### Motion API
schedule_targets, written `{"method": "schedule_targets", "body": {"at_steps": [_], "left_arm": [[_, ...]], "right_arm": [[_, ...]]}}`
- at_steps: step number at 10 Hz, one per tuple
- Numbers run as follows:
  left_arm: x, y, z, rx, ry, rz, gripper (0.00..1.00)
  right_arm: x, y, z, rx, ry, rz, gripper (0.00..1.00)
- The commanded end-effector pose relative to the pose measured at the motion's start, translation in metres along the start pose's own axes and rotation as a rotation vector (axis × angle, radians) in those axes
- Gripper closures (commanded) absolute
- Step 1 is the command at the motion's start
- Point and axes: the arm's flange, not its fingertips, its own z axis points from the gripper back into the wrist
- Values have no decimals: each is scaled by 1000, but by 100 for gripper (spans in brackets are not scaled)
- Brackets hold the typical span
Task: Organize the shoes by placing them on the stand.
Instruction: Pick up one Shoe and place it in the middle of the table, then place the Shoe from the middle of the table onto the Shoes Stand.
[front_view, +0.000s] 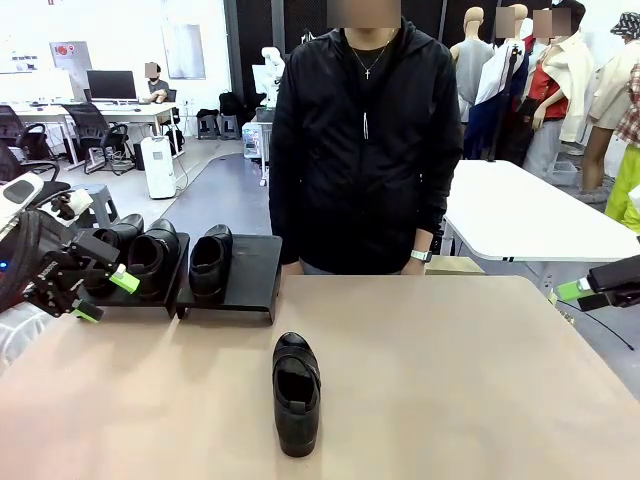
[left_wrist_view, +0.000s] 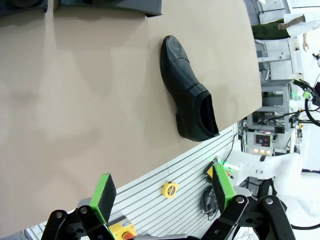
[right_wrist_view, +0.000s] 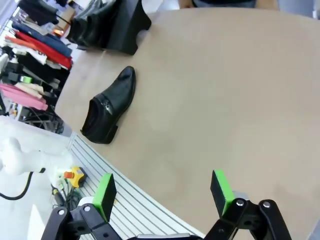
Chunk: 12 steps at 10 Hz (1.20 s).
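One black glossy shoe (front_view: 297, 393) lies alone on the tan table near the front middle, toe away from me. The black stand (front_view: 250, 270) sits at the back left. Its left panel carries two shoes (front_view: 150, 260), and its right panel holds one shoe (front_view: 210, 262) on its left half. My left gripper (front_view: 105, 297) hovers open in front of the stand's left panel, holding nothing. At the right edge of the picture my right gripper (front_view: 580, 290) is off the table. In the left wrist view the open gripper (left_wrist_view: 164, 192) looks at the lone shoe (left_wrist_view: 189, 90). The right wrist view has its gripper (right_wrist_view: 162, 192) open, with the shoe (right_wrist_view: 110, 107) and the stand (right_wrist_view: 122, 35) farther off.
A person in a black jacket (front_view: 360, 150) stands at the table's far edge, right of the stand. A white table (front_view: 530, 210) stands behind on the right. The tan tabletop (front_view: 460, 380) stretches bare to the right of the lone shoe.
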Motion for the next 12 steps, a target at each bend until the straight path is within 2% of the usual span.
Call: {"method": "schedule_targets", "body": {"at_steps": [1,11,12], "left_arm": [[-1,1,0,-15,-6,-6,0],[0,0,0,0,0,0,0],[-2,-33,-26,57,45,-34,0]], "right_arm": [[1,12,7,-7,13,-13,0],[1,12,7,-7,13,-13,0],[1,12,7,-7,13,-13,0]]}}
